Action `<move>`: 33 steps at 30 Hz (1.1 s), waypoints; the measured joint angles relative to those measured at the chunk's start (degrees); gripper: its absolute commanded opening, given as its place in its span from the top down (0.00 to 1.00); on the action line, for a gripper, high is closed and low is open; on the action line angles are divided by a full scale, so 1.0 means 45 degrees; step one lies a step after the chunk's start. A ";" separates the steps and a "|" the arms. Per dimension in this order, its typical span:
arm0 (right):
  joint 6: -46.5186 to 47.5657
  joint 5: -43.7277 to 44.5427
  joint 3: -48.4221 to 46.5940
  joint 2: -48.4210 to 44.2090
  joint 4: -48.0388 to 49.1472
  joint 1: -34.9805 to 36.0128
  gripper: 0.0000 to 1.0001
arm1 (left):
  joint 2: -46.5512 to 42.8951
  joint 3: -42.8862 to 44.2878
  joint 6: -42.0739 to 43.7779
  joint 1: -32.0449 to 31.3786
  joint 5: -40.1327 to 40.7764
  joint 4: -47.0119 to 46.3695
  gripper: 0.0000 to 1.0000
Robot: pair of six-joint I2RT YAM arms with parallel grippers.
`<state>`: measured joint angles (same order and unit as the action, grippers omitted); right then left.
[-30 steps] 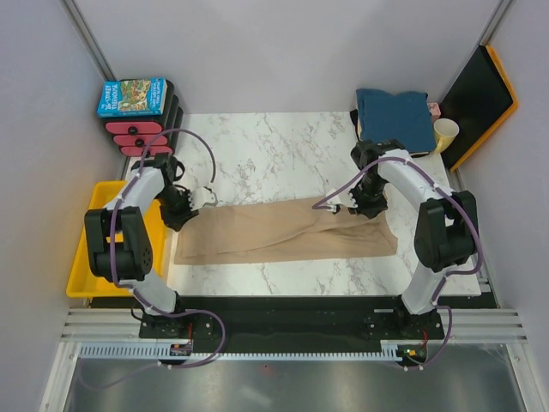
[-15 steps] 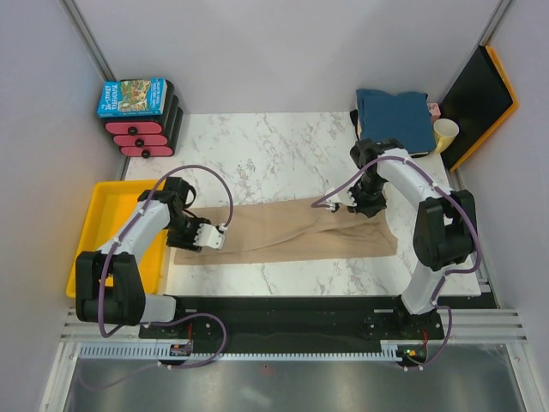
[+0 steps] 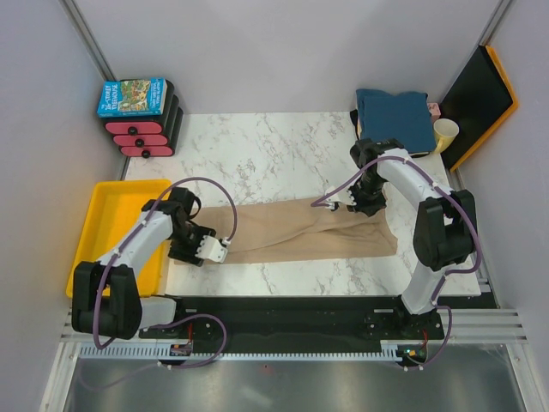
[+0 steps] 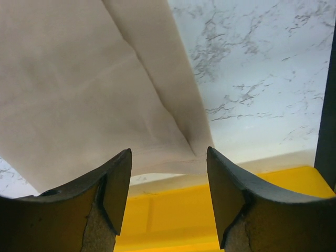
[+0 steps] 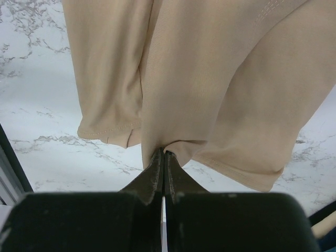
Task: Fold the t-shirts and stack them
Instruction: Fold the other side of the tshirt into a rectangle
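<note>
1. We see the tan shirt (image 3: 300,230) lying flat across the middle of the table (image 3: 274,146) as a long folded band running left to right.
2. The right gripper (image 3: 341,207) sits at the band's far edge, toward its right end. In the wrist view its jaws are clenched together on a small pinch of the tan cloth, which bunches where they meet.
3. The left gripper (image 3: 219,250) is at the band's near left corner. Its jaws are spread apart with nothing between them, so it is released.
4. From the left wrist view the fingers look to be just above the cloth's corner, though we cannot tell whether they touch it.
5. The yellow bin (image 3: 107,225) stands just beside the table's left edge, close to that corner.
6. A folded teal shirt (image 3: 393,116) rests at the far right corner, well apart from the tan shirt, with a cup (image 3: 446,134) just beside it.
7. A box (image 3: 131,96) sits at the far left.
</note>
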<state>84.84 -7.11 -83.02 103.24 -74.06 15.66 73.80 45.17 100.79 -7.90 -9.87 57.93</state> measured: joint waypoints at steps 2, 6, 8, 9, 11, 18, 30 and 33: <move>-0.0039 -0.0005 0.0000 0.0000 0.0010 0.0000 1.00 | -0.0034 -0.0165 0.0010 -0.0019 0.0005 0.0029 0.33; -0.0112 -0.0005 0.0000 0.0000 0.0044 0.0000 1.00 | -0.0029 -0.0505 0.0010 -0.0024 0.0010 -0.0136 0.32; -0.0146 -0.0005 0.0010 -0.0005 0.0049 0.0024 1.00 | 0.0024 -0.0607 0.0005 -0.0024 0.0019 -0.0330 0.32; -0.0155 -0.0005 0.0015 -0.0010 0.0049 0.0034 1.00 | 0.0053 -0.0641 0.0000 -0.0024 0.0024 -0.0427 0.31; -0.0185 -0.0005 0.0015 -0.0015 0.0053 0.0058 1.00 | 0.0151 -0.0699 -0.0005 -0.0024 0.0049 -0.0661 0.32; -0.0238 -0.0005 0.0015 -0.0024 0.0063 0.0160 1.00 | 0.0627 -0.0806 -0.0063 -0.0024 0.0151 -0.1350 0.35; -0.0238 -0.0005 0.0015 -0.0024 0.0087 0.0165 1.00 | 0.1103 -0.0806 -0.0185 -0.0024 0.0291 -0.1617 0.59; -0.0238 -0.0005 0.0015 -0.0024 0.0087 0.0165 1.00 | 0.1103 -0.0806 -0.0189 -0.0024 0.0350 -0.1617 0.61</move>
<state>83.77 -7.14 -82.96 103.13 -73.67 16.40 78.76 41.54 99.94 -8.01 -8.29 50.65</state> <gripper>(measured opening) 0.007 0.415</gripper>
